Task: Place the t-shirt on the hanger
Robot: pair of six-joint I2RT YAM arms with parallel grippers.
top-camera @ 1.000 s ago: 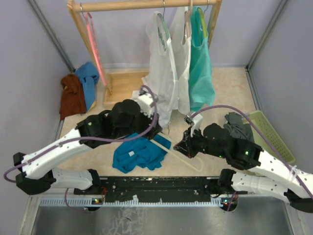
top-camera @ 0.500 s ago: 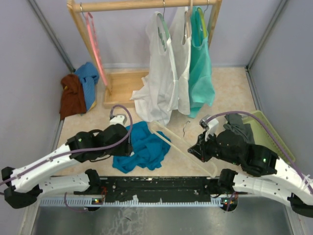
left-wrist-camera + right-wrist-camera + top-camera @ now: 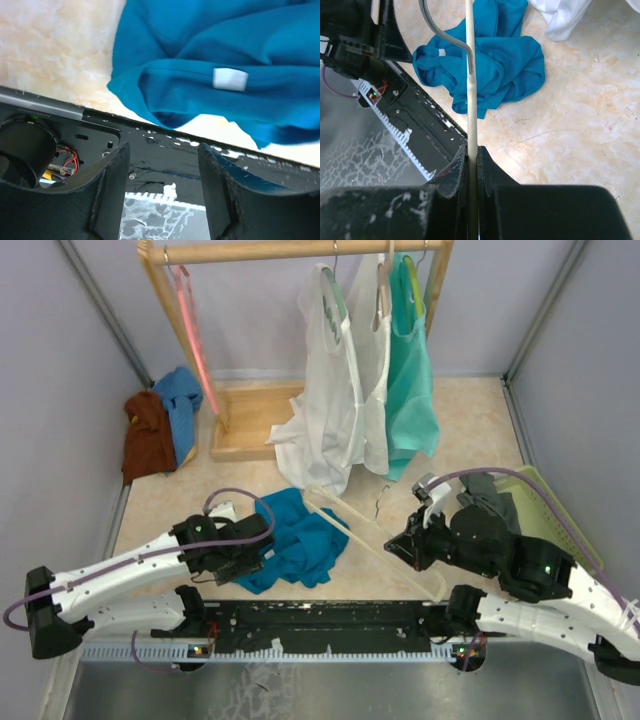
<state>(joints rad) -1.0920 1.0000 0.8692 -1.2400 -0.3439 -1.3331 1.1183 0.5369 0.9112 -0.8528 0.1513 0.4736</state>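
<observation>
Left hand (image 3: 164, 150): open, empty, just short of the t-shirt (image 3: 225, 40) edge with the white label (image 3: 230, 79)
Right hand (image 3: 471, 150): clamped on hanger (image 3: 468, 75) bar
Where: t-shirt crumpled on table (image 3: 470, 430), lower centre of top view
Risk: left hand pinches both collar layers, so the hanger arm can't enter the neck
Unclear: neck opening buried in folds; can't tell if the hanger's far end touches the t-shirt

My left fingers (image 3: 107, 200) look matt black plastic, the t-shirt (image 3: 210, 40) soft matt cloth, the hanger (image 3: 469, 110) smooth, its wire hook (image 3: 442, 34) shiny metal.
</observation>
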